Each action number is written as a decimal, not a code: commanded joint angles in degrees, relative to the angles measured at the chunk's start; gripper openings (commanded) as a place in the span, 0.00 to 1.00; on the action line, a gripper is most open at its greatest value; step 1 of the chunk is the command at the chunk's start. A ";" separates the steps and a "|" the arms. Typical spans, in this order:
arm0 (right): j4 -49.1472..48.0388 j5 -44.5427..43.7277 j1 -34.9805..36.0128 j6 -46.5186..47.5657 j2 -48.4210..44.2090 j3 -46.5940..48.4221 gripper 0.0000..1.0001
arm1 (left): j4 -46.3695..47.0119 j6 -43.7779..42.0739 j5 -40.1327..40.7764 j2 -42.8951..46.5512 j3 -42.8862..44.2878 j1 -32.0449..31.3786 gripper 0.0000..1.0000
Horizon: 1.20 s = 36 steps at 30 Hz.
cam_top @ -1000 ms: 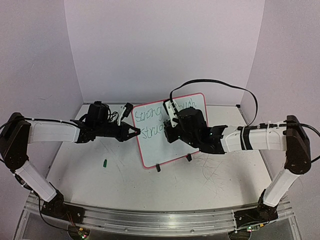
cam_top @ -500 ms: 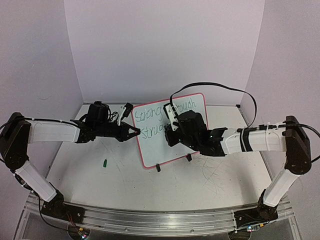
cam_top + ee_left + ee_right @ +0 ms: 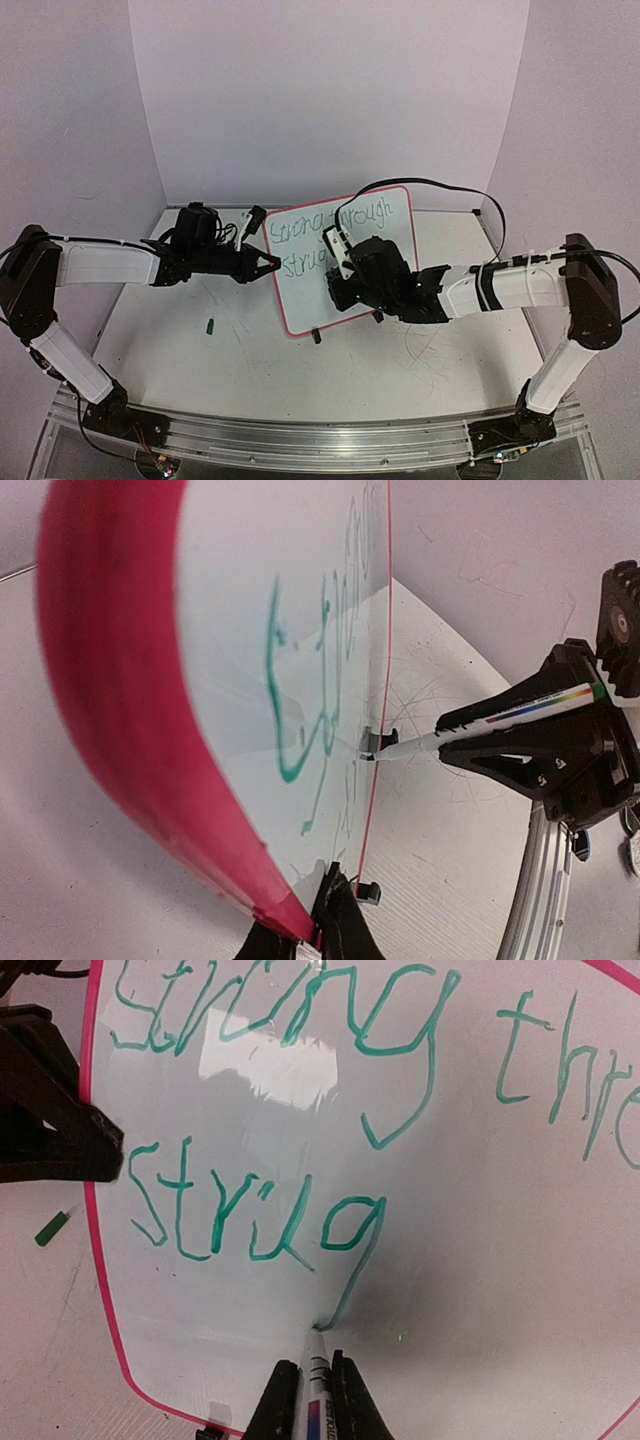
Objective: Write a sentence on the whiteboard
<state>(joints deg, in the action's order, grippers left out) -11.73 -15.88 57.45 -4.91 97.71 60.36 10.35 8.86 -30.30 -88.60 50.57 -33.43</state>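
Clamping 1 whiteboard (image 3: pixel 300 300) rim w/ left hand (image 3: pixel 272 265); right hand (image 3: pixel 312 1372) pinches 1 marker (image 3: pixel 500 718); sentence (image 3: pixel 352 1222) in 2 lines.

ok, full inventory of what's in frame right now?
whiteboard: one, white with pink-red rim, propped up at table centre
sentence: two green lines on the board, second reads "Strug" so far
clip feet: two, black, on the board's lower edge
marker: one, white with rainbow stripe, tip on the board
small green piece: one, on the table left of the board
table: one, scuffed white
rail: one, silver, near edge
left arm: white and black, jaws shut on the board's left rim
right arm: white and black, jaws shut on the marker
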 commanded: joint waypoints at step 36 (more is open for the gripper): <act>-3.21 -2.30 -4.94 2.76 -2.17 4.25 0.00 | -3.95 -6.05 11.20 -1.25 1.05 1.09 0.00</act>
<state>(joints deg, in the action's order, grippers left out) -13.23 -16.66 52.75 -2.92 94.44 61.77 10.39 8.78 -30.43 -88.58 50.57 -33.45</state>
